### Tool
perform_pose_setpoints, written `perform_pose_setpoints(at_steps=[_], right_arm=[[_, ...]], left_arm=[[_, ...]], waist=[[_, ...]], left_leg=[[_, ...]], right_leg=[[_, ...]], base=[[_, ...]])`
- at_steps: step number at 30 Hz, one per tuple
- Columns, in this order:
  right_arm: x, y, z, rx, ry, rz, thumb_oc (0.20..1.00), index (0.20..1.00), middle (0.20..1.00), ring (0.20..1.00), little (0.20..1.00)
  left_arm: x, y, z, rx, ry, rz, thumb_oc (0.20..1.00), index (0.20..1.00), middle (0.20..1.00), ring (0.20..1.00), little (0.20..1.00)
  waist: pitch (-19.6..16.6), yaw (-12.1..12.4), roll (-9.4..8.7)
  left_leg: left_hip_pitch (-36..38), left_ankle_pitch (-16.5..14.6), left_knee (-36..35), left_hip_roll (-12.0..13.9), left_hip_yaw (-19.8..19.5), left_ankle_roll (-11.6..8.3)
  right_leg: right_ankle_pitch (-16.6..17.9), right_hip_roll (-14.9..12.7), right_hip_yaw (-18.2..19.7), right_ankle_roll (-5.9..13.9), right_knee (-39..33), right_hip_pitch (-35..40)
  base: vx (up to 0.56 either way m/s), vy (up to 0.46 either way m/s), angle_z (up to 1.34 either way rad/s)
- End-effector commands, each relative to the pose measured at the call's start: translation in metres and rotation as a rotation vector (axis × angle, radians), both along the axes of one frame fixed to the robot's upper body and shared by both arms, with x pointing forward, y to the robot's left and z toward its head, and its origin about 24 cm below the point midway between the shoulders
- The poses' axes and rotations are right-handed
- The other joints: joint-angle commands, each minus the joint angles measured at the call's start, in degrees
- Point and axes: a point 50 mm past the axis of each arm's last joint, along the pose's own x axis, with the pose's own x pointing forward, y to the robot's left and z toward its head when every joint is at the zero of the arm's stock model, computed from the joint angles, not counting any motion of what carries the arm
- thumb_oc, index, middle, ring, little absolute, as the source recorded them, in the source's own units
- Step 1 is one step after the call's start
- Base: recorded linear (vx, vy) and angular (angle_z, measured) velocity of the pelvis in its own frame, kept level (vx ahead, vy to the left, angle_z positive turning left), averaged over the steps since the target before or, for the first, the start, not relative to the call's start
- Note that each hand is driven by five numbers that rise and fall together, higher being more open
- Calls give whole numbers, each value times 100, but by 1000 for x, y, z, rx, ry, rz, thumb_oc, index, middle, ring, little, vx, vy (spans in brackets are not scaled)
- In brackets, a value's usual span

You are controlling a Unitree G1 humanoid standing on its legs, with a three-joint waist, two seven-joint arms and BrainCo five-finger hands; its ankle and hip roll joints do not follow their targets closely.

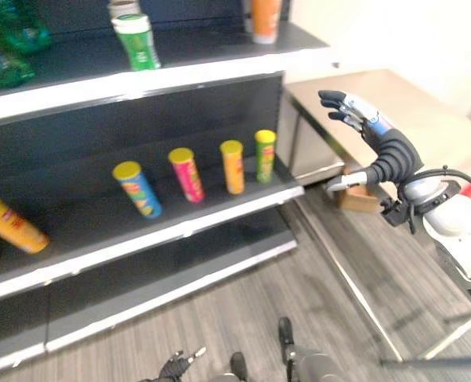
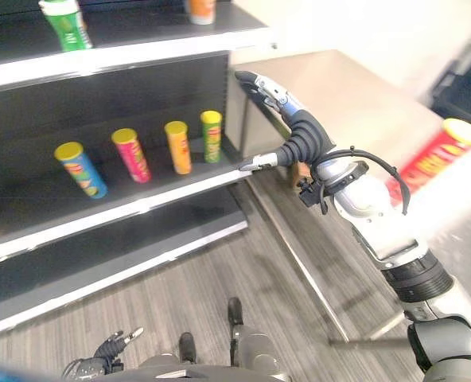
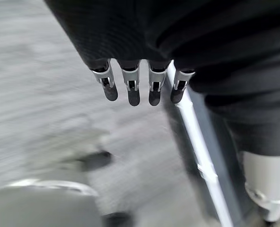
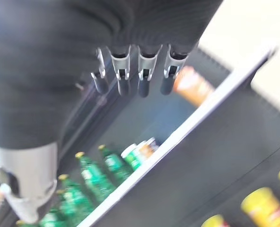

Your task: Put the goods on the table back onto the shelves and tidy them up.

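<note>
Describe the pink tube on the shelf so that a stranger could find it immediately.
Look at the dark shelving unit and its middle shelf, where several tall cylindrical snack cans stand in a row. The pink can with a yellow lid is third from the right, between a blue can and an orange can.

Lighting and clarity: bright, even, mostly soft.
You see glare on the table (image 2: 355, 95), dark shelf (image 1: 140, 211) recesses, and smeared floor (image 3: 40, 104) in the left wrist view.

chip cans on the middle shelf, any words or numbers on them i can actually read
None can be read.
Blue can, pink can, orange cans, green can: label print too blurred.
Red can on the table: also blurred.
</note>
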Motion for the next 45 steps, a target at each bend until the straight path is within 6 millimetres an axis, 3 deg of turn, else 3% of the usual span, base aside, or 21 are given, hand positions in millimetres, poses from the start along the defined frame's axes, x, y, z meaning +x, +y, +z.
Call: perform_pose_setpoints(at_steps=[1,3,4,5,6,8,10,11,12,15,19,20,21,23,27,30,31,34,36,40,45], right_arm=[[-1,2,24,46,-112,19,1000,1000,1000,1000,1000],[-1,2,24,46,-112,19,1000,1000,1000,1000,1000],[-11,-43,23,90,-151,-179,1000,1000,1000,1000,1000],[-14,-53,22,105,-155,-225,1000,1000,1000,1000,1000],[-15,-54,22,107,-155,-227,1000,1000,1000,1000,1000],[-23,-90,14,160,-146,-392,1000,1000,1000,1000,1000],[-37,-129,4,196,-145,-597,1000,1000,1000,1000,1000],[-37,-130,4,197,-145,-600,1000,1000,1000,1000,1000],[-45,-150,-5,207,-131,-720,1000,1000,1000,1000,1000],[-58,-170,-15,239,-123,-837,1000,1000,1000,1000,1000],[-64,-187,-26,259,-91,-936,1000,1000,1000,1000,1000],[-64,-193,-29,268,-71,-955,1000,1000,1000,1000,1000],[-66,-201,-32,287,-41,-976,1000,1000,1000,1000,1000],[-63,-207,-29,316,-27,-967,1000,1000,1000,1000,1000],[-52,-216,-21,299,0,-977,1000,1000,1000,1000,1000],[-48,-228,-14,296,12,-1021,1000,1000,1000,1000,1000],[-40,-232,-10,301,24,-1034,1000,1000,1000,1000,1000],[-29,-236,-8,331,44,-1040,1000,1000,1000,1000,1000],[-24,-239,-9,343,66,-1053,1000,1000,1000,1000,1000],[-14,-235,-9,356,80,-1031,1000,1000,1000,1000,1000],[-4,-230,-13,324,104,-1030,1000,1000,1000,1000,1000]], left_arm=[[-8,23,5,71,29,-56,1000,1000,1000,1000,1000],[-8,23,5,71,29,-56,1000,1000,1000,1000,1000],[-7,20,5,58,18,-59,1000,1000,1000,1000,1000],[-10,20,4,60,26,-56,1000,1000,1000,1000,1000],[-10,21,4,61,26,-58,1000,1000,1000,1000,1000],[-14,24,4,62,33,-33,1000,1000,1000,1000,1000],[-17,31,6,73,28,0,1000,1000,1000,1000,1000],[-16,31,6,74,28,-2,1000,1000,1000,1000,1000],[-18,34,7,75,22,30,1000,1000,1000,1000,1000],[-21,35,7,75,24,62,1000,1000,1000,1000,1000],[-18,35,7,72,14,81,1000,1000,1000,1000,1000],[-17,37,8,75,10,81,1000,1000,1000,1000,1000],[-14,40,10,72,-6,90,1000,1000,1000,1000,1000],[-10,36,10,53,-15,75,1000,1000,1000,1000,1000],[-6,29,8,26,-20,69,1000,1000,1000,1000,1000],[-3,20,7,-2,-28,51,1000,1000,1000,1000,1000],[-4,16,5,-14,-24,38,1000,1000,1000,1000,1000],[-6,11,3,-18,-10,16,1000,1000,1000,1000,1000],[-9,10,2,-27,-1,25,1000,1000,1000,1000,1000],[-19,10,-1,-22,32,25,1000,1000,1000,1000,1000],[-20,15,0,-15,26,54,1000,1000,1000,1000,1000]], waist=[[-243,161,-295],[-243,161,-295],[-518,115,-383],[-556,115,-405],[-564,133,-419],[-651,87,-490],[-642,13,-494],[-651,31,-514],[-663,18,-554],[-651,41,-537],[-562,-22,-460],[-529,-53,-478],[-568,-59,-464],[-614,-46,-344],[-513,38,-221],[-374,96,-241],[-299,215,-222],[-282,350,-252],[-303,363,-196],[-387,351,-88],[-420,372,-114]], left_leg=[[242,-601,71,-26,-374,-514],[242,-601,71,-26,-374,-514],[130,-625,71,172,48,-544],[159,-674,71,184,111,-551],[141,-655,71,177,120,-550],[114,-697,71,209,227,-580],[105,-729,71,253,248,-615],[81,-701,71,240,254,-612],[55,-705,71,227,265,-641],[23,-698,71,251,231,-690],[59,-685,71,430,94,-830],[163,-689,71,514,3,-939],[217,-547,71,795,-177,-1138],[171,-347,71,1071,-328,-1277],[-13,-35,296,1230,-565,-1362],[-359,-97,928,1131,-329,-1270],[-495,-241,958,765,-537,-1159],[-848,-273,799,59,-1057,-1000],[-923,-233,606,-128,-1149,-953],[-560,-143,191,-177,-1095,-823],[-425,-193,71,-174,-1024,-779]], right_leg=[[294,-184,280,-29,-246,40],[294,-184,280,-29,-246,40],[751,-728,-8,126,-257,347],[871,-796,-27,180,-303,413],[894,-802,-17,178,-317,397],[1224,-933,26,286,-466,391],[1247,-936,-9,330,-651,401],[1270,-947,0,326,-661,377],[1320,-1006,-65,377,-829,438],[1325,-1044,-131,407,-1050,476],[1074,-883,130,363,-1192,273],[821,-750,324,339,-1183,220],[445,-496,282,142,-1083,337],[77,-209,78,-43,-1066,541],[-183,-2,-214,-266,-1149,860],[-333,-33,-594,-405,-1217,1095],[-326,-29,-685,-426,-1217,1154],[-159,-20,-742,-402,-1217,1089],[-153,50,-707,-377,-1217,1038],[-218,135,-605,-410,-1176,1057],[-220,88,-481,-374,-1135,1037]], base=[[0,0,-37],[-39,-54,-19],[-67,-126,2],[-75,-126,-11],[24,-71,-24],[15,-102,-49],[17,-86,-67],[45,-131,-31],[37,-136,-3],[61,-172,-9],[108,-257,-7],[274,-612,12],[284,-661,22],[199,-537,40],[79,-296,74],[21,-207,90],[43,-130,111],[44,-58,39],[52,18,20],[118,88,-17],[92,81,-22]])
